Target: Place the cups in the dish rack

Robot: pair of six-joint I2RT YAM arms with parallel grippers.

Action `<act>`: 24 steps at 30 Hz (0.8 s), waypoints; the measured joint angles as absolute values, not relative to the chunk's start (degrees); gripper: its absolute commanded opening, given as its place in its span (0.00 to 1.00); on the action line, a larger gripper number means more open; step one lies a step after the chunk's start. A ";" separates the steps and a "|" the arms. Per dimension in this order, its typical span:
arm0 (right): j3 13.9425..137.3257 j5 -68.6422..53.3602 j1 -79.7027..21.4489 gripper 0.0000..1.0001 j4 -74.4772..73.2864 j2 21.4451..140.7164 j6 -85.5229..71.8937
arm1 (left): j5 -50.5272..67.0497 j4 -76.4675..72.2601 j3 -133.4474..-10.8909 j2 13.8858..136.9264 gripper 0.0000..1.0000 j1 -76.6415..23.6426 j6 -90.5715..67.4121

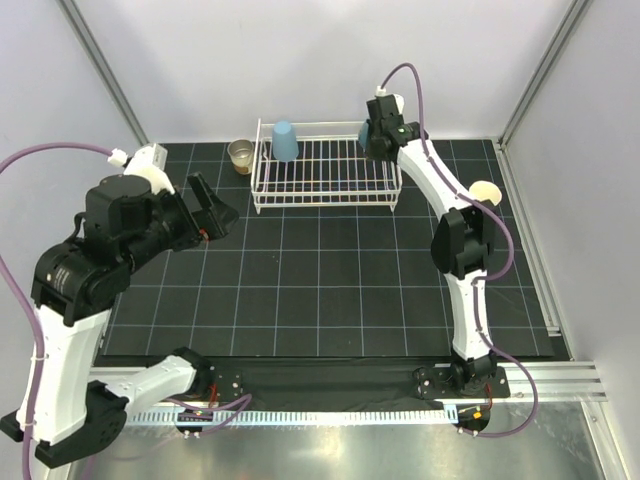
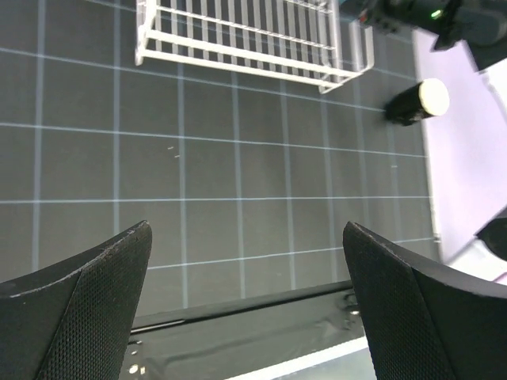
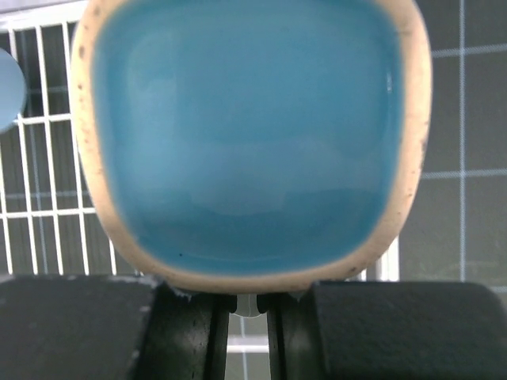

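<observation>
The white wire dish rack (image 1: 325,190) stands at the back of the mat. A light blue tumbler (image 1: 285,141) stands upside down in its left part. My right gripper (image 1: 378,130) is shut on the teal mug (image 3: 249,142) and holds it over the rack's right end; the mug's open mouth fills the right wrist view, with rack wires (image 3: 47,198) behind it. A tan metallic cup (image 1: 241,155) stands on the mat just left of the rack. A black cup with cream inside (image 1: 485,193) lies right of the rack. My left gripper (image 1: 210,210) is open and empty above the mat's left side. The tiny clear glass is out of view.
The black gridded mat (image 1: 330,290) covers the table. White walls and metal posts close in the back and sides. The left wrist view shows the rack's front right corner (image 2: 238,39), the black cup (image 2: 416,101) and my wide-apart fingers (image 2: 95,301).
</observation>
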State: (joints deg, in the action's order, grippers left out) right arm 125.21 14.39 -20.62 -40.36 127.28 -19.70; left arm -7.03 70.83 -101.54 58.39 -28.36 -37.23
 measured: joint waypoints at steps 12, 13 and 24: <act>128.81 16.62 -21.04 0.04 -39.40 132.55 -20.75 | -11.57 74.48 -101.71 57.87 1.00 -28.36 -36.67; 128.81 16.64 -21.04 0.04 -39.42 133.10 -20.75 | -11.97 74.54 -101.71 57.49 1.00 -28.36 -36.64; 130.76 16.62 -20.99 0.04 -39.46 139.61 -18.87 | -15.35 74.96 -102.32 56.55 1.00 -28.36 -35.73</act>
State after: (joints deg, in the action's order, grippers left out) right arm 130.76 16.62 -20.99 -39.46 139.61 -18.87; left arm -15.35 74.96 -102.32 56.55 -28.36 -35.73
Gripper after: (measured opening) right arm 0.199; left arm 0.996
